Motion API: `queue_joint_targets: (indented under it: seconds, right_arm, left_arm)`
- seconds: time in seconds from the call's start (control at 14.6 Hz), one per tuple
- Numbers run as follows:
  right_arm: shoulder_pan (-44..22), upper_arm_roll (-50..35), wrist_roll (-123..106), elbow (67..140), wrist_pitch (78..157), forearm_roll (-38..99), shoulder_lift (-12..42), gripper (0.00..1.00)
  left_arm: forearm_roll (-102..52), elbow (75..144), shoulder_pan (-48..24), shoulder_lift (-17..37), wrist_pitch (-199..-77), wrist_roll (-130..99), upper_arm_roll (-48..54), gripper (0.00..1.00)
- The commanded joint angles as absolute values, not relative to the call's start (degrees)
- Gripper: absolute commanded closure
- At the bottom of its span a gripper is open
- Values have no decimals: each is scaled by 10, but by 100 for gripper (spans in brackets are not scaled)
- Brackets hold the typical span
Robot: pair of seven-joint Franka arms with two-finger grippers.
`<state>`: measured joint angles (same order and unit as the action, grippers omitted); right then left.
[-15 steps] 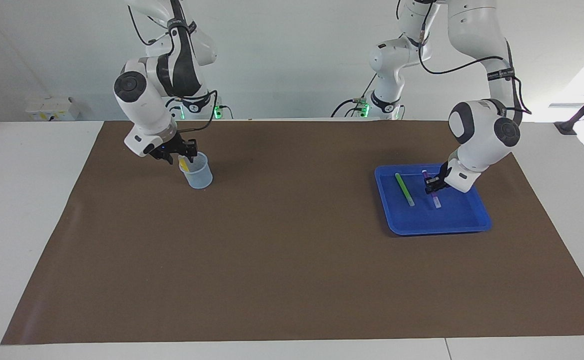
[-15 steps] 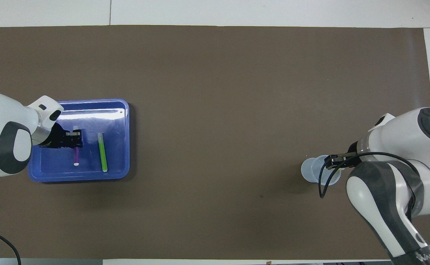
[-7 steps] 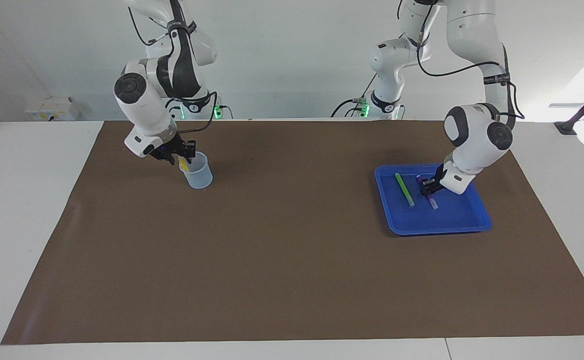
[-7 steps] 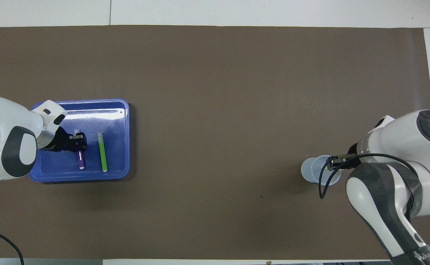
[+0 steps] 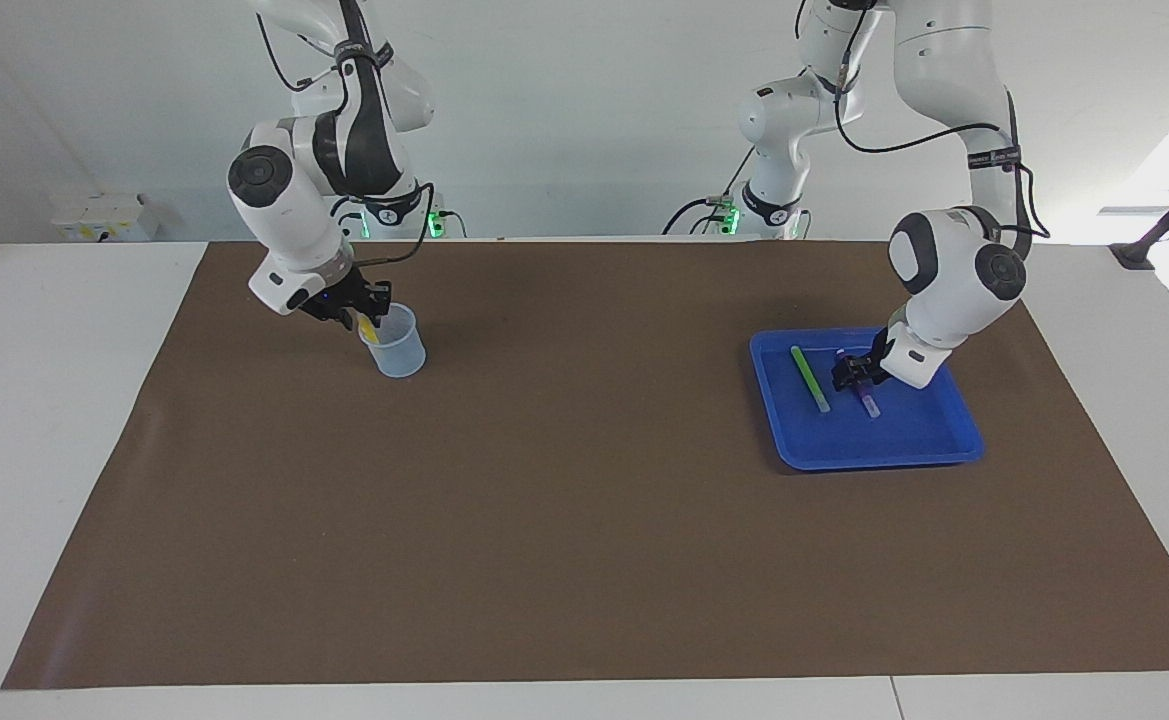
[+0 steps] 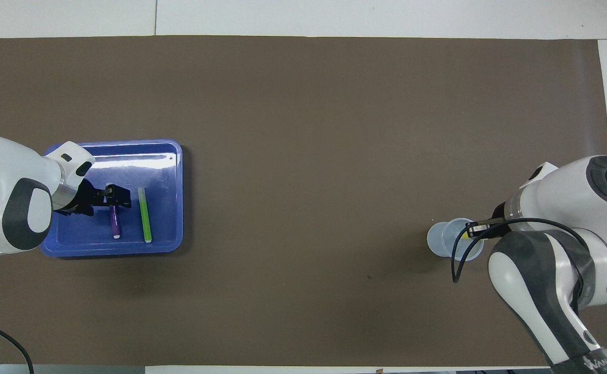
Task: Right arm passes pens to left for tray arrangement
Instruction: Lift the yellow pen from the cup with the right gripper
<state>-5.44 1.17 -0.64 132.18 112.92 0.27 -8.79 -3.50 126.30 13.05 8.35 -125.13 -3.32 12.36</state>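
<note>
Purple pen freed in the tray as the right gripper closes on the yellow one

We see the left gripper [image 5: 849, 373], clamped on the purple pen [image 6: 114, 222] a second ago, now spread apart over the blue tray [image 5: 929, 445]; that pen lies flat in the tray beside the green pen [image 5: 810, 378]. Well away from the tray, toward the right arm's end, the right gripper [image 5: 368, 317] has pinched the yellow pen [image 5: 369, 329] standing in the translucent cup [image 5: 396, 345].
</note>
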Motion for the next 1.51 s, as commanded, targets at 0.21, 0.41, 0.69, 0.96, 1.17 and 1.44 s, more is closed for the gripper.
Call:
queue_joint_targets:
  seconds: [0.21,0.41,0.69,0.96,1.17,1.44]
  right_arm:
    - [-54,4,-29,1245,1051,2,-79,100]
    - [-65,4,-23,1123,943,66,-65,100]
    - [-78,2,56,1082,953,194,-65,100]
    - [-145,1,206,1081,1046,297,-70,100]
    - [-211,1,329,1084,1144,335,-67,100]
    - [-290,1,452,1108,1292,338,-67,100]
  left_arm:
    - [-27,1192,127,85,-1168,-37,127,0]
    - [-32,1139,124,81,-1103,-61,133,0]
    - [-69,1054,116,75,-986,-183,163,0]
    - [-180,1052,122,15,-951,-313,182,0]
    - [-262,1054,121,-16,-950,-451,183,0]
    - [-388,1066,117,-48,-962,-641,189,0]
